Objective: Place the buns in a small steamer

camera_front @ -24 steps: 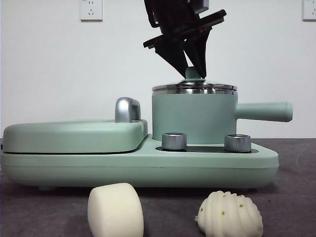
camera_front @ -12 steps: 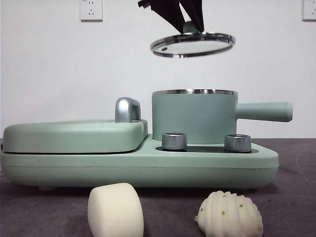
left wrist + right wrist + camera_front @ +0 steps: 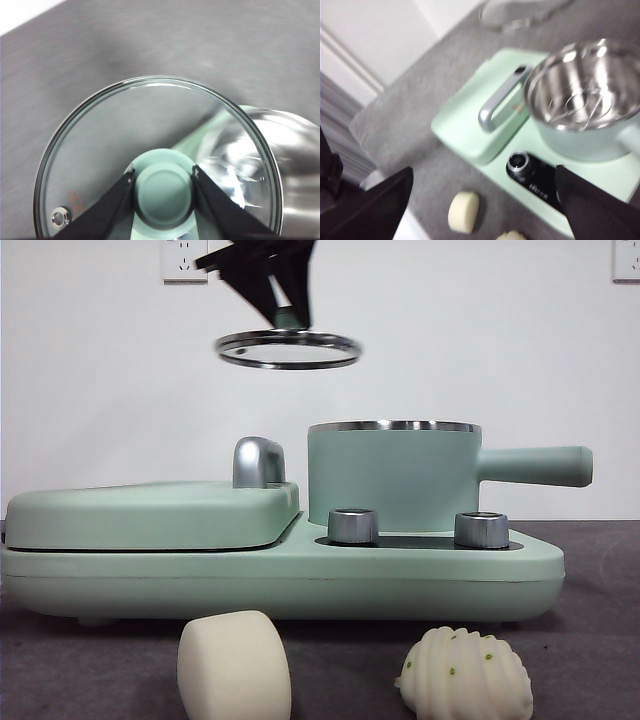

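Note:
The small steamer stands open on the mint-green appliance, its steel inside showing in the right wrist view. My left gripper is shut on the green knob of the steamer's lid and holds it level, high above the chrome handle and to the left of the pot. The smooth bun and the pleated bun lie on the table in front of the appliance. My right gripper is open and empty, high above the appliance, and does not show in the front view.
A flat griddle lid with a chrome handle covers the appliance's left half. Two steel dials sit in front of the pot. The pot's side handle points right. The table is dark grey.
My left gripper has lifted the lid off the steamer, then carried it up and to the left. The pot now stands open. The buns have not moved.

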Controlling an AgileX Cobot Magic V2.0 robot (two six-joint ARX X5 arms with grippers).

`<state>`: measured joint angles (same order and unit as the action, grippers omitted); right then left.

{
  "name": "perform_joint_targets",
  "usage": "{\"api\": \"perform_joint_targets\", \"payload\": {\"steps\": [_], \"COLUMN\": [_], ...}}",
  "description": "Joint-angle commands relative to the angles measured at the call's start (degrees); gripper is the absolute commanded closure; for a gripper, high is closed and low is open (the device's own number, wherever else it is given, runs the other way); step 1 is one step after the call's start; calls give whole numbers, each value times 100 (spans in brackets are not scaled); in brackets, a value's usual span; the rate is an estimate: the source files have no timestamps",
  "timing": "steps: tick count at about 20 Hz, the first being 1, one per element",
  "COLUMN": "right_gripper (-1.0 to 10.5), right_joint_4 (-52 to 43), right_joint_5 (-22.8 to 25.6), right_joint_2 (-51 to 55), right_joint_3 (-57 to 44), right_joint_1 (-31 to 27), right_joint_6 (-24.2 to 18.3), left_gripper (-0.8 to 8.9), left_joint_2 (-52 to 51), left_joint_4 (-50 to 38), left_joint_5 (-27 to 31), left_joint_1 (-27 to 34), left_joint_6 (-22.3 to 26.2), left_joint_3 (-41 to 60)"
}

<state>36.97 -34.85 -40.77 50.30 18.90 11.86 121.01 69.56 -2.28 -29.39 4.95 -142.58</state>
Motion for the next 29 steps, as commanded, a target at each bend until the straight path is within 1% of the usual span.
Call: {"api": "perform_joint_targets", "payload": {"steps": [1,4,6,8,10,14,17,18,23,25,28,29], "right_gripper": [493,493,493,493,493,493,493,493,493,496,567,575], "right_joint_4": [166,671,981,1158,1158,990,529,413,286,221,151,120], "right_joint_5": [470,1322,1788,2015,2061,2332,2516,2656,3141,3174,3139,3123], "right_joint_2": [-529,-1327,-1838,-2347,-2876,-3912,-4601,-4824,-5549,-5742,-5912,-5974], "right_joint_3": [374,872,1178,1449,1598,1626,1628,1628,1628,1628,1628,1628], "right_joint_1": [741,1814,2389,2896,3373,4079,4365,4437,4555,4548,4542,4544], "right_joint_6": [98,103,129,297,553,992,1117,1139,1167,1150,1128,1128], "left_gripper": [789,789,789,789,789,789,789,789,789,789,789,789], "left_joint_2": [61,61,61,61,61,63,63,63,63,63,63,63], "left_joint_4": [-111,-111,-122,-144,-142,-190,-245,-249,-251,-254,-267,-278], "left_joint_5": [0,0,0,0,-2,-2,-2,-4,-4,-4,-4,-7], "left_joint_1": [245,664,901,1106,1270,1460,1558,1580,1652,1663,1668,1672], "left_joint_6": [66,68,66,66,66,66,66,66,59,55,55,55], "left_joint_3": [-256,-256,-256,-256,-256,-254,-254,-254,-254,-254,-254,-254]}}
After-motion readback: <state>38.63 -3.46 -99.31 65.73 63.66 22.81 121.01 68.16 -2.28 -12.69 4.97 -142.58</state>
